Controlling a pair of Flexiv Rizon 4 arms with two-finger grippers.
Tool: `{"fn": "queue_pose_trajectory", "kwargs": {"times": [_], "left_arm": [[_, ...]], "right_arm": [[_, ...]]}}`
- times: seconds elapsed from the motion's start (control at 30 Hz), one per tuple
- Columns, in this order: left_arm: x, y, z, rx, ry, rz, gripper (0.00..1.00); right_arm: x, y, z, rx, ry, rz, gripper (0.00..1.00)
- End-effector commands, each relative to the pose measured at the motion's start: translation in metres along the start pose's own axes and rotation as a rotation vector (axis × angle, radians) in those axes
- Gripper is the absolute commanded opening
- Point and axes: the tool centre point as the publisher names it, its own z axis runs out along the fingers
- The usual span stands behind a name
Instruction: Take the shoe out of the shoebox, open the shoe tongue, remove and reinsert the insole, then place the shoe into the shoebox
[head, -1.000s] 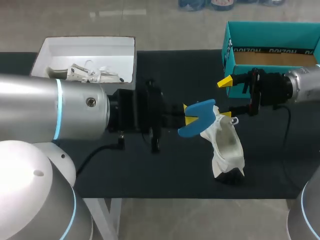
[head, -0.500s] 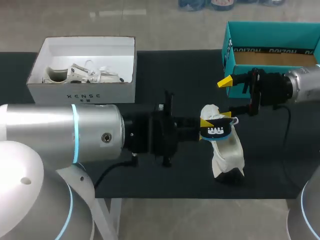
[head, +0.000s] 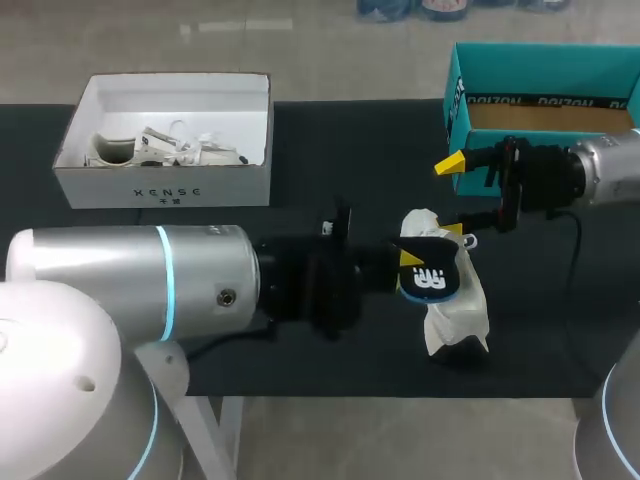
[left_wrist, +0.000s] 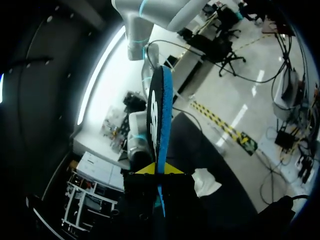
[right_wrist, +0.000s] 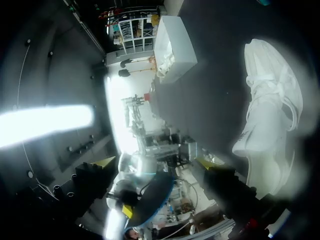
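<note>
Over the shoe, the left gripper pinches the insole.

This is a robotics lab, laid out as a test station. Two large silver-cased robot arms work over one matte black bench. In the head view the left arm, ringed by a glowing blue band, comes in from 8 o'clock, and the right arm comes in from 3 o'clock. A bare black cable loops loose off the right arm's wrist, left exposed as on research gear. The bench carries staged props rather than tools or wares: an open white cardboard shoebox at 10 o'clock and an open teal cardboard shoebox at 1 o'clock.
</note>
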Motion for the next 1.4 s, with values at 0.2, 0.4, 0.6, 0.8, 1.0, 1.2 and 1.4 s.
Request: {"fn": "queue_pose_trajectory", "kwargs": {"times": [0.2,0.4,0.6,0.8,1.0,1.2,1.4], "left_arm": [[0.014,0.036,-0.007,0.084,-0.054,0.005,0.0],[0.011,0.056,0.011,0.092,-0.081,0.022,0.0],[0.014,0.067,0.032,0.111,-0.09,0.003,0.0],[0.02,0.078,0.05,0.111,-0.08,-0.015,0.0],[0.014,0.09,0.069,0.081,-0.083,-0.008,0.0],[-0.005,0.083,0.071,0.071,-0.112,0.024,0.0],[-0.01,0.077,0.054,0.031,-0.123,0.039,0.0]], "right_arm": [[0.0,-0.001,0.001,-0.003,-0.001,0.001,1.0],[0.0,-0.001,0.001,-0.003,-0.001,0.001,1.0],[0.0,-0.001,0.001,-0.003,-0.001,0.001,1.0],[0.0,-0.001,0.001,-0.003,-0.001,0.001,1.0],[0.0,-0.001,0.001,-0.003,-0.001,0.001,1.0],[0.0,-0.001,0.001,-0.003,-0.001,0.001,1.0],[0.0,-0.001,0.001,-0.003,-0.001,0.001,1.0]]}}
